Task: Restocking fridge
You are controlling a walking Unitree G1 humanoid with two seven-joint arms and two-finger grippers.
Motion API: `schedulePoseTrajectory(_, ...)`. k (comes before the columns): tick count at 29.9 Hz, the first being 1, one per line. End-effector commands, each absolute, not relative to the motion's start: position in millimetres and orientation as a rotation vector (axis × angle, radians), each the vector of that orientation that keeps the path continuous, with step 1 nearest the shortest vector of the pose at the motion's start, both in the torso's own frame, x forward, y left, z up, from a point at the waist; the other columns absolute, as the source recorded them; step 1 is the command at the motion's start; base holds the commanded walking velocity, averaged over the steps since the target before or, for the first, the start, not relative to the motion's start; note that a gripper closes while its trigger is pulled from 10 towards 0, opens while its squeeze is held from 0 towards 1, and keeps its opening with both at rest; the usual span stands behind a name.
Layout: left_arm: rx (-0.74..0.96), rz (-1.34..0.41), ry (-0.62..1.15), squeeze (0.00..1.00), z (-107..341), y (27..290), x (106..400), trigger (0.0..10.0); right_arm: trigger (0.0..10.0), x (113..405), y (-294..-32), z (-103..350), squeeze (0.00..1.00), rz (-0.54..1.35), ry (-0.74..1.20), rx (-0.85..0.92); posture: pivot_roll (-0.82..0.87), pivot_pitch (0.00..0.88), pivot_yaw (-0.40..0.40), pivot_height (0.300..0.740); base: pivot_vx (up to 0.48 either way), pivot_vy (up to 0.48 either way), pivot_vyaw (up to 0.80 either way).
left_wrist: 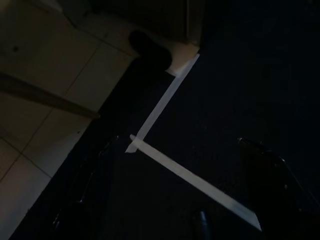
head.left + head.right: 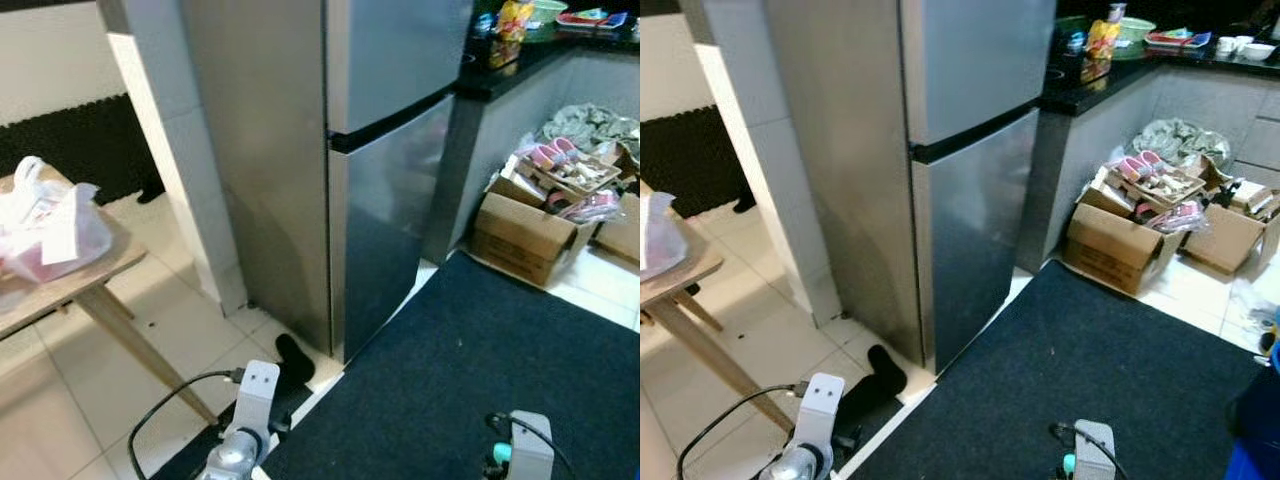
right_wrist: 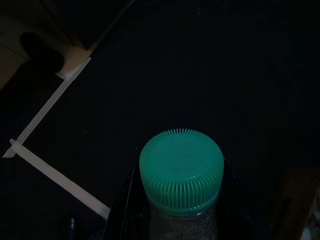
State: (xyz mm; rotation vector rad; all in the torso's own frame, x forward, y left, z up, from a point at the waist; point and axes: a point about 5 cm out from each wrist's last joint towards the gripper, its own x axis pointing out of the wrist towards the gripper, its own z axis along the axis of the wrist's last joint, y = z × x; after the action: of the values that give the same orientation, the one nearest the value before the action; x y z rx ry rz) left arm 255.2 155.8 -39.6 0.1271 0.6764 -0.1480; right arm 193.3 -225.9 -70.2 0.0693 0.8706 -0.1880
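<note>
The right end effector (image 3: 175,220) grips a green-capped bottle (image 3: 181,172) high over the dark mat (image 2: 470,370); the left end effector (image 1: 175,195) hangs spread and empty; ahead, the fridge (image 2: 385,180) stands closed, so restocking is barely begun; door-opening remains.
</note>
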Motion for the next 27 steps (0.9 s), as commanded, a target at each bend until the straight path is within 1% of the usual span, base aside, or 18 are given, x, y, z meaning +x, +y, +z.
schedulePoseTrajectory(1,0.13,-0.144,0.69,0.0,-41.0,158.6,253.6,10.0,10.0,194.9,-227.3,-68.8,0.0,-0.192,0.861,0.067,-0.11,0.008,0.051,0.74,0.0,-0.398,0.0)
schedulePoseTrajectory(2,0.131,-0.144,0.69,0.0,-41.0,158.6,253.7,10.0,10.0,194.9,-227.3,-68.8,0.0,-0.192,0.861,0.067,-0.11,0.008,0.051,0.74,0.0,-0.398,0.0)
schedulePoseTrajectory(5,0.129,-0.142,0.69,0.0,-41.0,158.9,253.7,10.0,10.0,195.0,-227.2,-68.8,0.0,-0.191,0.861,0.067,-0.11,0.008,0.05,0.74,0.0,0.0,0.0)
schedulePoseTrajectory(9,0.194,-0.169,0.697,0.0,-42.2,159.1,252.2,10.0,10.0,195.2,-226.7,-68.8,0.0,-0.191,0.86,0.068,-0.11,0.006,0.051,0.74,0.0,0.0,0.0)
schedulePoseTrajectory(27,0.165,-0.166,0.685,0.0,-40.9,161.8,252.8,10.0,10.0,193.4,-223.1,-70.6,0.0,-0.188,0.864,0.077,-0.1,0.005,0.054,0.74,0.0,0.0,0.0)
